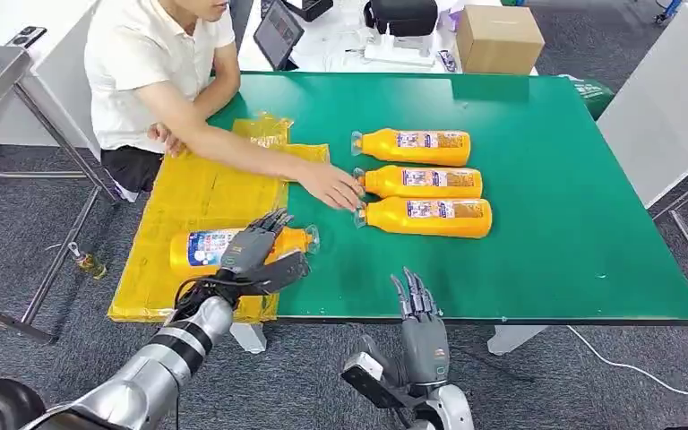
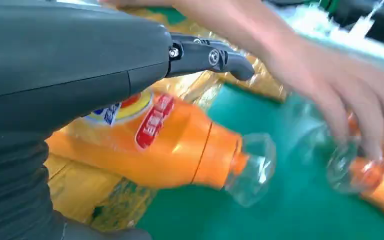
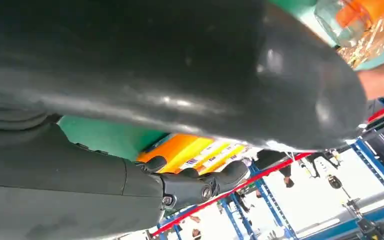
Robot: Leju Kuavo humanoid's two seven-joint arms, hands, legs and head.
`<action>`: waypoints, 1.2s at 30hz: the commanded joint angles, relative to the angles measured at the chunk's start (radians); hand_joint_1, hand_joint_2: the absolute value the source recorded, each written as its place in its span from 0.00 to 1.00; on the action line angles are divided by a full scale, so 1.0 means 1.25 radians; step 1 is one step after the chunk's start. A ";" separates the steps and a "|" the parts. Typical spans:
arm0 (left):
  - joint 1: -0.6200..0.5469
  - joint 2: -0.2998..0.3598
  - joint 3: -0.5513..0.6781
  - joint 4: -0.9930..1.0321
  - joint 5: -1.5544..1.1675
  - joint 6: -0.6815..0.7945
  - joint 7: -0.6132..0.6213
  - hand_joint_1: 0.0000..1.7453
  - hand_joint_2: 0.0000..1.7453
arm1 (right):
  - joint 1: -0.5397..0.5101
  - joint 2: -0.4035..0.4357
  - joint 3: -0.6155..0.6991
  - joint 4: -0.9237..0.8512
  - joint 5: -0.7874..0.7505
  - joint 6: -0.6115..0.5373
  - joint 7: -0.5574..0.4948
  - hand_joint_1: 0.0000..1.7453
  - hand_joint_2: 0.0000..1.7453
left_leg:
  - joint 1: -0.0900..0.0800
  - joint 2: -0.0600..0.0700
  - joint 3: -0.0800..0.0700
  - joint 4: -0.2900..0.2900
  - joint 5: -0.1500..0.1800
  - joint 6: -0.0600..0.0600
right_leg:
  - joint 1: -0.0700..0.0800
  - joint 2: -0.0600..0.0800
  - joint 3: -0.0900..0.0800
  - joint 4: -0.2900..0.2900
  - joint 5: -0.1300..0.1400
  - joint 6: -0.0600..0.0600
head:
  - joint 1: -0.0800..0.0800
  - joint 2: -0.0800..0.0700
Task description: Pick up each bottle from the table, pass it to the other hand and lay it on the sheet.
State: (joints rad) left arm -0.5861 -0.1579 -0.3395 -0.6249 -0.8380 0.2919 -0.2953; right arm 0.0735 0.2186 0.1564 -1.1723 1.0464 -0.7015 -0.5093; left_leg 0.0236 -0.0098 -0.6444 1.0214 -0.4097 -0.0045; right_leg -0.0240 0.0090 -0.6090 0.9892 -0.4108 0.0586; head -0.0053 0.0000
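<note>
The bottle [image 1: 206,248] is loosely covered by the left hand [image 1: 255,253]; it could be rolled off the sheet [image 1: 199,193]. The right hand [image 1: 423,322] is held empty, fingers apart.

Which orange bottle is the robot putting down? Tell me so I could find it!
Look at the green table, then the yellow sheet on its left side. One orange bottle lies there under the left hand. The other three bottles lie in a row on bare green, by a person's hand.
</note>
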 commanded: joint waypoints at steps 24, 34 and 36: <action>0.390 -0.028 -0.245 -0.579 0.450 0.224 -0.147 0.00 1.00 | -0.120 -0.204 -0.142 0.077 0.333 0.003 0.270 0.00 1.00 | -0.003 0.001 0.004 -0.001 -0.003 0.002 | -0.002 0.000 0.004 -0.002 -0.001 -0.001 | 0.000 0.000; 0.375 -0.029 -0.245 -0.583 0.459 0.215 -0.144 0.00 1.00 | -0.168 -0.240 -0.070 0.131 0.383 0.003 0.354 0.00 1.00 | -0.002 0.001 0.002 0.000 -0.002 0.002 | -0.002 0.001 0.002 -0.001 0.000 0.000 | 0.000 0.000; 0.372 -0.032 -0.242 -0.581 0.470 0.212 -0.140 0.00 1.00 | -0.205 -0.251 -0.042 0.179 0.398 0.003 0.384 0.00 1.00 | -0.002 0.003 0.003 0.000 -0.003 0.003 | -0.001 0.002 0.003 -0.002 0.000 -0.001 | -0.001 0.000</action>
State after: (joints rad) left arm -0.0966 -0.2152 -0.6138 -1.3653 -0.2732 0.5707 -0.4814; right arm -0.0491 -0.0248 -0.0244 -1.1334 1.4968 -0.7019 -0.1249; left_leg 0.0210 -0.0098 -0.6453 1.0216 -0.4117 -0.0025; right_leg -0.0266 0.0089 -0.6092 0.9886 -0.4108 0.0601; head -0.0061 0.0000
